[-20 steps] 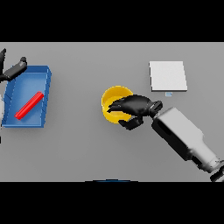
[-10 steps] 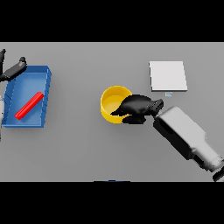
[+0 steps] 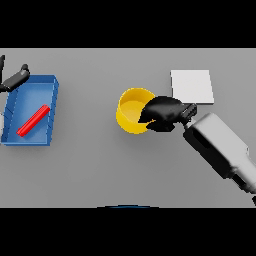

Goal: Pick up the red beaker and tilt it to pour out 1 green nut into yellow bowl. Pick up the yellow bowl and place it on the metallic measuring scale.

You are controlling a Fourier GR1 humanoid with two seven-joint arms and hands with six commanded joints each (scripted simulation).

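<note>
Resting on the grey table (image 3: 100,170): blue tray (image 3: 50,95) at far left | white scale (image 3: 192,86) upper right | yellow bowl (image 3: 132,110) centre, just left of scale, apart | right hand (image 3: 162,112) curled over bowl's right rim, pinching it | left hand (image 3: 14,79) at tray's top-left corner, fingers straight | red stick (image 3: 33,120) lying slantwise in tray

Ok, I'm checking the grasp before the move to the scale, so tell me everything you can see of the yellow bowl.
The yellow bowl is round, plain yellow, smooth and plastic-looking, with a lighter inside. It sits upright, slightly tilted, mid-table, left of the white square scale and apart from it. The right hand curls over its right rim, hiding that side. No nut can be made out inside. Whether its base touches the table cannot be told.
</note>
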